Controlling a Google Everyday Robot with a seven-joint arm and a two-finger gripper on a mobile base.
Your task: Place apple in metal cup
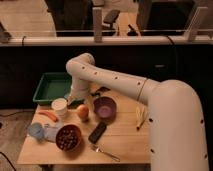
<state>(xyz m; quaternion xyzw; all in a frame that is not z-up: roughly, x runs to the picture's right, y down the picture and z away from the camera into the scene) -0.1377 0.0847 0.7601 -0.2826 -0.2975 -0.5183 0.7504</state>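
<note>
Camera view: gripper (76,101) well above table, right of white cup (59,106), arm bent over table (125,142). Holding nothing. Apple (83,112) beside purple bowl (105,107). Dark stuff in brown bowl (68,137).

One claw (76,101), one apple (83,112), two bowls (105,107), one white cup (59,107), one green tray (49,86).

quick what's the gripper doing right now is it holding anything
Gripper: well above the table behind the apple, beside the green tray; it holds nothing.
</note>
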